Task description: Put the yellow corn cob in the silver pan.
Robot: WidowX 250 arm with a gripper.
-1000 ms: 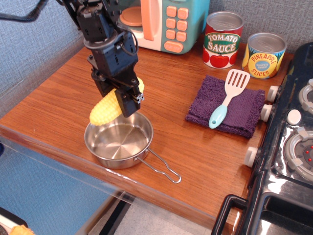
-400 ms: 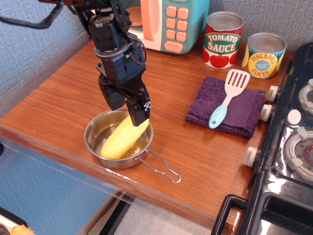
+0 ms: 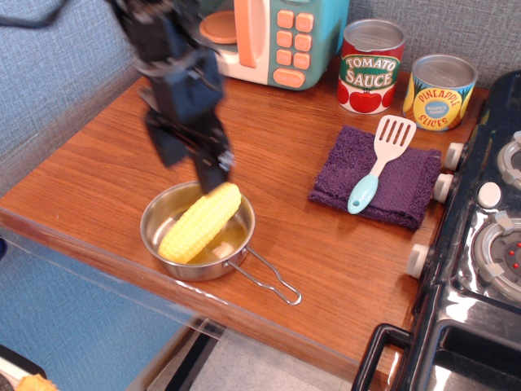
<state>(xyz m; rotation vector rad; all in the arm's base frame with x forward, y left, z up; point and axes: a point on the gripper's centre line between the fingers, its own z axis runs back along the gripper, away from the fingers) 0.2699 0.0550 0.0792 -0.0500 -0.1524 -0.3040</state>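
Observation:
The yellow corn cob (image 3: 200,222) lies slantwise inside the silver pan (image 3: 163,216), its thick end toward the pan's far right rim. The pan sits near the front edge of the wooden counter, its wire handle (image 3: 270,279) pointing to the front right. My gripper (image 3: 192,160) is black and blurred by motion. It hangs just above the far rim of the pan, open and empty, clear of the corn.
A purple cloth (image 3: 377,177) with a white and blue spatula (image 3: 375,164) lies to the right. A tomato sauce can (image 3: 371,67) and a pineapple can (image 3: 440,92) stand at the back. A toy microwave (image 3: 277,37) stands behind, a black stove (image 3: 480,244) at right.
The corn was held above the pan, then lowered into it and let go. My gripper has since moved slightly to the left, still near the corn.

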